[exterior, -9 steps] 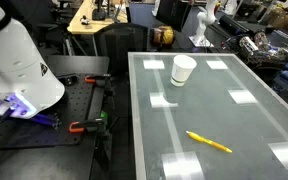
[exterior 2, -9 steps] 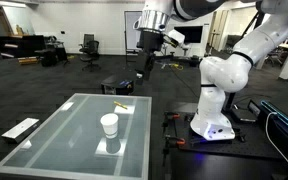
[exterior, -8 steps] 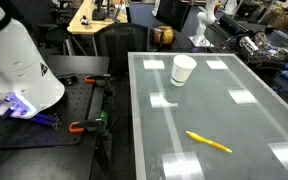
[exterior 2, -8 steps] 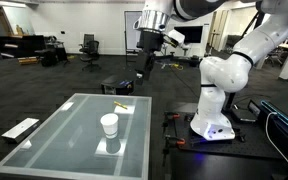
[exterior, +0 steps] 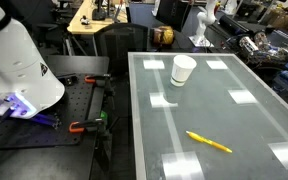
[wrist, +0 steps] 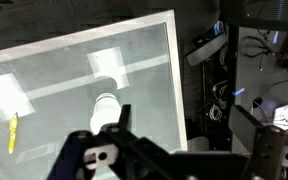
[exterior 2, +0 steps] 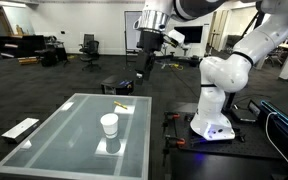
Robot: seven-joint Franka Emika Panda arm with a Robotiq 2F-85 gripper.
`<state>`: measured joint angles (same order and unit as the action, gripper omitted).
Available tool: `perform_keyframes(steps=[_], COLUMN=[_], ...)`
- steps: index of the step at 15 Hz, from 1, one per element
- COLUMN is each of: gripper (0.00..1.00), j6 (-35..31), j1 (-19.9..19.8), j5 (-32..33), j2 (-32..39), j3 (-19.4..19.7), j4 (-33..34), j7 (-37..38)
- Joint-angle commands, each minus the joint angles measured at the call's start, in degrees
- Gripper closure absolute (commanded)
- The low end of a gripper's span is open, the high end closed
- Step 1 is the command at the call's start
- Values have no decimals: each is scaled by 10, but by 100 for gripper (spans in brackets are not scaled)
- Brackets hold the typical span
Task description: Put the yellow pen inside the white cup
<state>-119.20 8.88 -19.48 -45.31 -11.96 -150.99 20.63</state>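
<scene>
Nothing is moving since the earlier frames; arm, pen and cup are all keeping their places.

In an exterior view the yellow pen (exterior: pixel 209 142) is lying flat and slanted on the glass table (exterior: pixel 246 120), close to its near edge. The white cup (exterior: pixel 183 69) is standing upright, mouth up, by the far edge, well apart from the pen.

In an exterior view the gripper (exterior 2: pixel 144 58) is hanging high beyond the table's far edge, jaws spread wide and carrying nothing.

In the wrist view the gripper (wrist: pixel 99 152) is looking down on the cup (wrist: pixel 104 108), while the pen (wrist: pixel 12 132) is showing as a thin all-yellow stick.

Judging by this, the task is only beginning: approaching, grasping, carrying and dropping are all remaining.
</scene>
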Motion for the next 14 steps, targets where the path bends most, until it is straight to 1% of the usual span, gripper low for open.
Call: perform_keyframes(steps=[1, 4, 7, 10, 14], gripper=[0, 0, 0, 0, 0], j6=[-14, -11, -9, -12, -17], j1=[-22, -53, -94, -128, -149], j5=[16, 50, 99, 139, 174], j2=[-3, -6, -2, 16, 53], j3=[-4, 10, 34, 71, 120], j4=[9, 22, 39, 56, 73], j7=[8, 2, -9, -34, -99])
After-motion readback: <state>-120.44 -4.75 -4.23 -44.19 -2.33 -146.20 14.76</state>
